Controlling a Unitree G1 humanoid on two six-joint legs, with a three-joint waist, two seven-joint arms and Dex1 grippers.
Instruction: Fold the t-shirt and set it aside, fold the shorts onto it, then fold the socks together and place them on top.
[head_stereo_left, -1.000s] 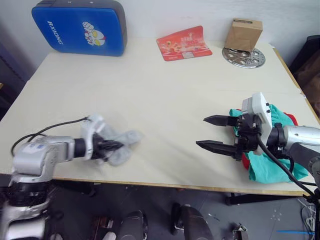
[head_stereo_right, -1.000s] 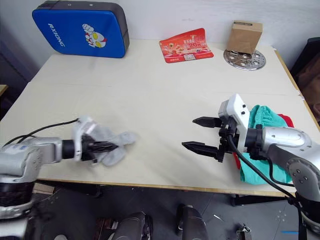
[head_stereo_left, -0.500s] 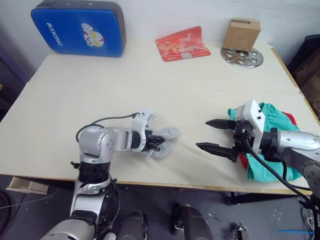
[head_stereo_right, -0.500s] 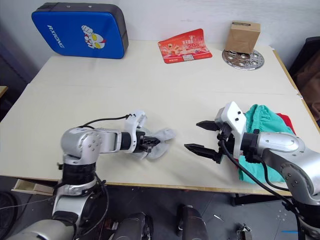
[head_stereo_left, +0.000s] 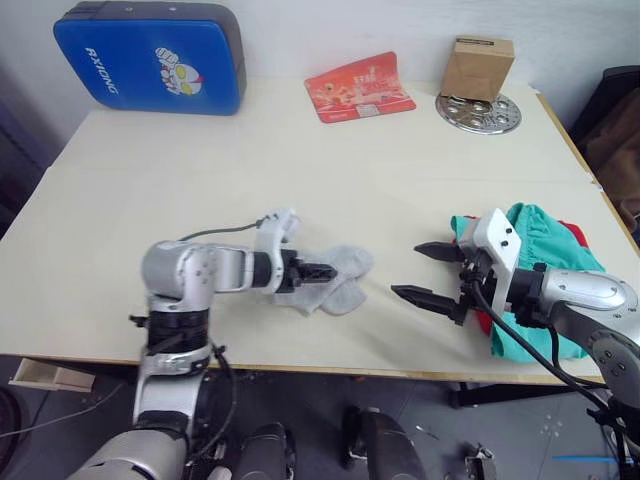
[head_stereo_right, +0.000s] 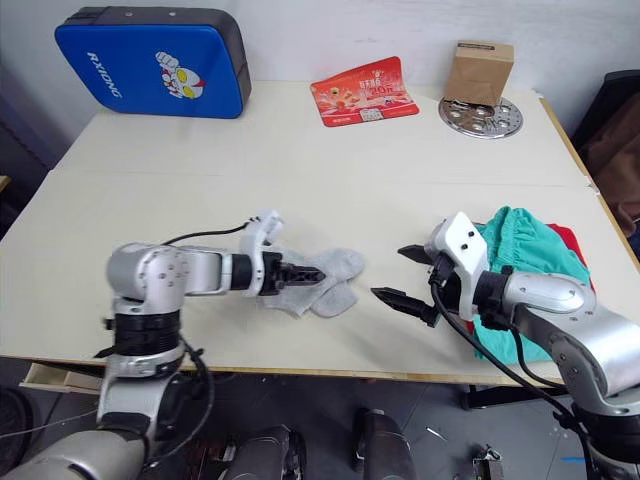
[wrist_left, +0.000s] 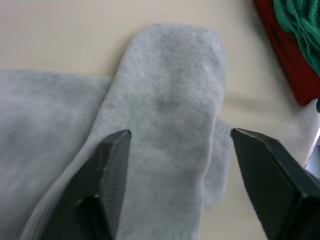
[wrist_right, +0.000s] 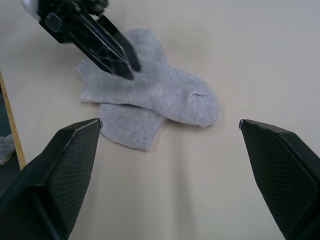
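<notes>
On blue padded case (head_stereo_left: 150, 55), white lettering "RXIONG".

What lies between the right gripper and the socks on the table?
Only bare table: the right wrist view shows empty tabletop between the open right gripper and the socks.

My left arm reaches inward low over the desk (head_stereo_left: 300, 170), its claw (head_stereo_left: 325, 271) parted. My right arm mirrors it, claw (head_stereo_left: 432, 274) spread wide, pointing at the left.
</notes>
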